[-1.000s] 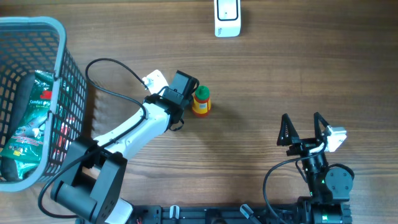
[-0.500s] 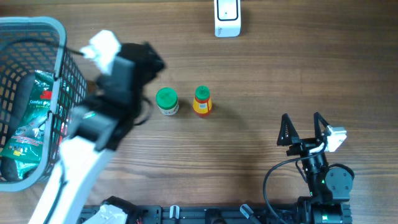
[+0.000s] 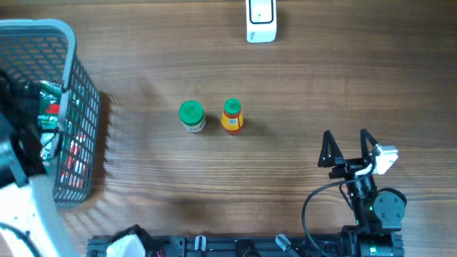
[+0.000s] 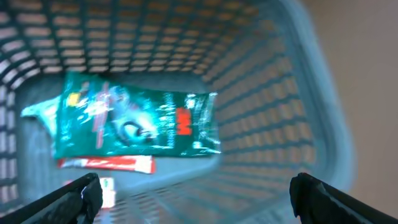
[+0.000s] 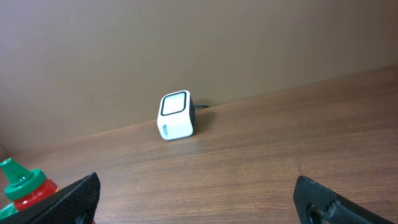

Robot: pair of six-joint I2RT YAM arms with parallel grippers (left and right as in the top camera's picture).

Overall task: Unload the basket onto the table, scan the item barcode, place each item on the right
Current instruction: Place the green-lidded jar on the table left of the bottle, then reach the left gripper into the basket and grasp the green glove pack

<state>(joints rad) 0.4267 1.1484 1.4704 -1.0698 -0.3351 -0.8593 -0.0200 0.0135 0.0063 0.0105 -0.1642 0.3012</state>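
My left gripper [image 4: 198, 202] hangs open over the inside of the grey-blue basket [image 4: 292, 93], nothing between its fingers. Below it lie a green packet [image 4: 134, 121] and a red-and-white packet [image 4: 106, 164]. In the overhead view the left arm [image 3: 16, 153] is a blur over the basket [image 3: 80, 93] at the far left. The white barcode scanner [image 3: 260, 20] stands at the table's far edge, also in the right wrist view as the scanner [image 5: 176, 116]. My right gripper [image 3: 348, 148] rests open and empty at the front right, and its right wrist view shows the gripper [image 5: 199, 202] above bare wood.
A green-lidded jar [image 3: 191, 116] and an orange bottle with a green cap [image 3: 231, 116] stand side by side mid-table. The bottle [image 5: 22, 186] shows at the left edge of the right wrist view. The basket's mesh walls are below the left gripper.
The left arm has swung from the table's middle to the left and over the basket. The green-lidded jar now stands uncovered beside the bottle. The right arm has not moved.
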